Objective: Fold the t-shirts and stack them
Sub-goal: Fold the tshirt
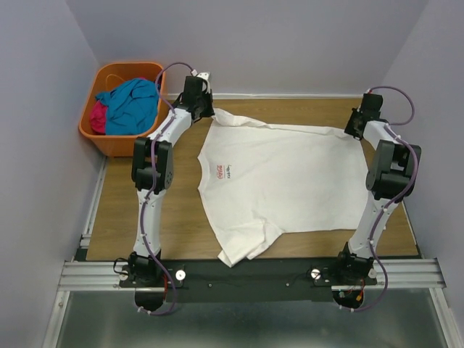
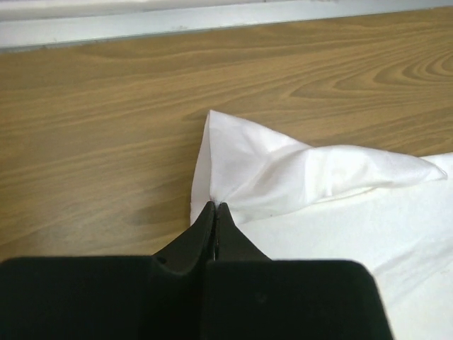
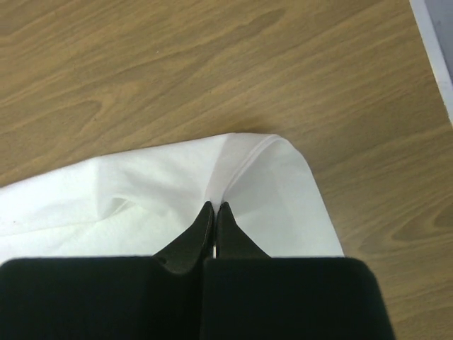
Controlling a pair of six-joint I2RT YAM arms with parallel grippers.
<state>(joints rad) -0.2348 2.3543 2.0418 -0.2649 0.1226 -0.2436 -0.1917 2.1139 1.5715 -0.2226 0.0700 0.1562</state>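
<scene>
A white t-shirt (image 1: 283, 181) with a small red print (image 1: 223, 170) lies spread on the wooden table. My left gripper (image 1: 210, 110) is shut on its far left corner, and the left wrist view shows the white cloth (image 2: 283, 177) bunched at the closed tips of that left gripper (image 2: 215, 205). At the far right corner my right gripper (image 1: 355, 129) is shut on the shirt's hem; the right wrist view shows the cloth (image 3: 177, 191) pinched at the right gripper (image 3: 214, 205). A teal-blue t-shirt (image 1: 130, 101) and a magenta t-shirt (image 1: 98, 117) lie crumpled in the orange bin.
The orange bin (image 1: 116, 141) stands on the table's far left corner. A grey wall strip (image 2: 212, 21) runs along the table's far edge. Bare wood (image 1: 123, 210) shows left of the shirt. A metal rail (image 1: 406, 272) carries the arm bases at the near edge.
</scene>
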